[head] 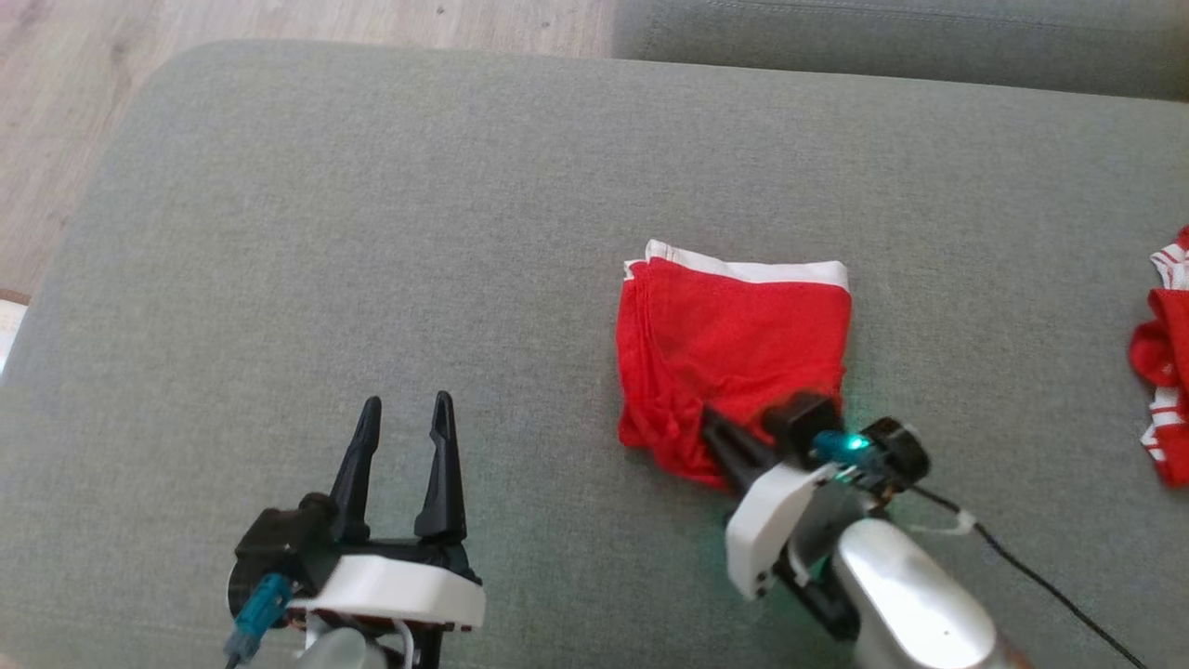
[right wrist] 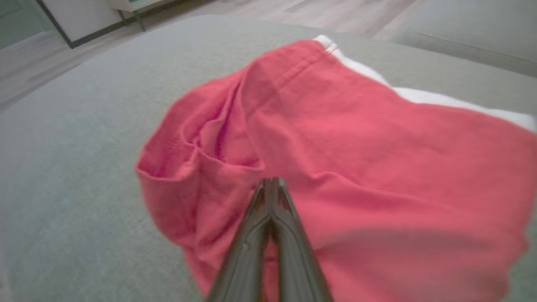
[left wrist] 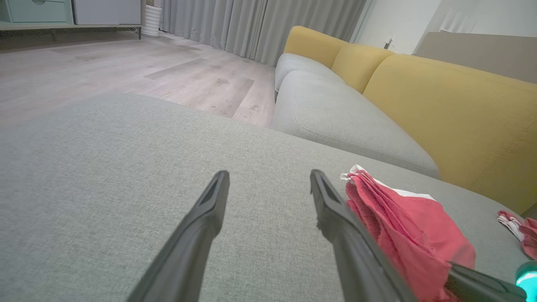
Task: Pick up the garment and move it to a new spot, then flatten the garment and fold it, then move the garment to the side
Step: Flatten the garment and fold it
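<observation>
A red garment (head: 734,344) with a white band along its far edge lies folded on the grey cushion (head: 372,232), right of centre. My right gripper (head: 711,420) sits at the garment's near left corner, jaws pressed together on the red fabric, which bunches up around the tips. In the right wrist view the right gripper (right wrist: 272,179) pinches the cloth (right wrist: 377,159) just beside a raised fold. My left gripper (head: 407,401) hovers open over bare cushion to the left, apart from the garment. The left wrist view shows the left gripper (left wrist: 268,173) with the garment (left wrist: 407,226) beyond its right finger.
Another red and white cloth (head: 1166,362) lies crumpled at the cushion's right edge. A black cable (head: 1040,576) trails from my right wrist. Wooden floor (head: 56,111) lies past the cushion's left and far edges. A sofa with yellow backs (left wrist: 440,105) stands beyond.
</observation>
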Robot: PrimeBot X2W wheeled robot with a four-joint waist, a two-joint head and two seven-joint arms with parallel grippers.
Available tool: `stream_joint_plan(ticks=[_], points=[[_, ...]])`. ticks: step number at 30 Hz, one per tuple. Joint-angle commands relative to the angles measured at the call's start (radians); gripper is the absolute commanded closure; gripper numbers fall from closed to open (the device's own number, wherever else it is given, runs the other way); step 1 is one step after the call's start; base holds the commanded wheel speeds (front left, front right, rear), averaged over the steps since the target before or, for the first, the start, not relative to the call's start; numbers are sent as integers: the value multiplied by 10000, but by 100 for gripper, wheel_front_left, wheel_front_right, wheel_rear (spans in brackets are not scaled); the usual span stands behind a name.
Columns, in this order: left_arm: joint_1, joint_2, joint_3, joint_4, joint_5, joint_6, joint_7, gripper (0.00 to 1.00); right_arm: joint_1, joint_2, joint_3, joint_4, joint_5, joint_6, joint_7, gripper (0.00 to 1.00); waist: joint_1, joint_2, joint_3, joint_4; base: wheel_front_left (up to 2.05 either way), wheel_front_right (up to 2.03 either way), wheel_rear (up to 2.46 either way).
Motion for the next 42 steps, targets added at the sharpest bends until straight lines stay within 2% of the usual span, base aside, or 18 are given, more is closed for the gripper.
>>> stream_joint_plan(ticks=[1,12,16,20,22,23,24,25,26,35,36,42], points=[[-364,124,418,-285,-68,11,-87,0,-255,163,281,-262,88,-7,-143,100,0,-1,5,20,0,0,0],[-360,96,499,-300,-77,30,-127,0,-702,165,2479,-162,904,-7,-160,100,0,-1,68,17,0,0,0],[-371,91,531,-263,-85,20,-138,0,-835,165,2669,-81,957,-7,-358,100,0,-1,68,-33,0,0,0],[-364,125,624,-206,-82,19,-153,0,-926,165,2446,-339,972,-7,-845,98,0,-1,-41,-130,0,0,0],[-341,144,680,-187,-82,28,-161,0,-875,165,2164,-597,926,-7,-1132,73,0,-1,-155,-185,0,0,0],[-322,156,711,-178,-86,36,-164,0,-818,165,2046,-751,903,-7,-1211,55,0,-1,-221,-221,0,0,0],[-301,172,739,-174,-85,43,-167,0,-749,165,1915,-937,862,-7,-1290,44,0,-1,-281,-256,0,0,0],[-279,190,768,-170,-85,48,-170,0,-655,165,1747,-1140,829,-7,-1356,15,0,-1,-345,-295,0,0,0],[-253,211,795,-162,-83,52,-173,0,-538,165,1576,-1348,803,-7,-1392,0,0,-1,-423,-337,0,0,0],[-129,318,945,-28,-14,59,-192,0,1000,166,-1102,-3169,221,-7,-1226,0,0,-1,-927,-680,0,0,0],[-129,318,945,-28,-14,59,-192,0,1000,166,-1102,-3169,221,-7,-1226,0,0,-1,-927,-680,0,0,0],[196,229,972,101,36,41,-207,0,2298,166,-2742,-4098,291,-7,-1207,0,0,-1,-1179,-892,0,0,0]])
